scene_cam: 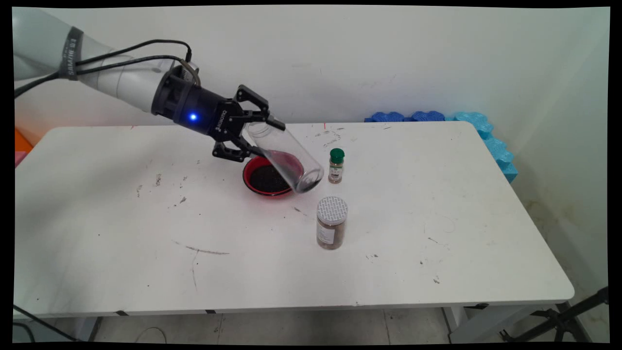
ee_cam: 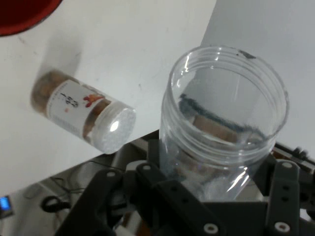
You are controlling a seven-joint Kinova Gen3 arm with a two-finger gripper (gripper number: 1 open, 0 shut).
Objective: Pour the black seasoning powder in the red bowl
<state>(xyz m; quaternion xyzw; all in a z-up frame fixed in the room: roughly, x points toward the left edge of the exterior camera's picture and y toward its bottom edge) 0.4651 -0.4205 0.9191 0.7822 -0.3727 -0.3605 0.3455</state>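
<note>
Currently the gripper (scene_cam: pixel 252 131) clamps a clear plastic jar (scene_cam: pixel 286 158), cylindrical, threaded open mouth, tilted over the red bowl (scene_cam: pixel 257 187) at table (scene_cam: pixel 437 272) centre. Bowl is round, filled with dark granules. Just right: small spice bottle (scene_cam: pixel 336 166), green cap. Nearer: brown-filled jar (scene_cam: pixel 332 222) with white ribbed lid, upright. Blue foam (scene_cam: pixel 486 131) at far right edge.

end effector (scene_cam: pixel 253 130) | grips clear jar (scene_cam: pixel 286 156) (tilted) | over red bowl (scene_cam: pixel 265 177)
</note>
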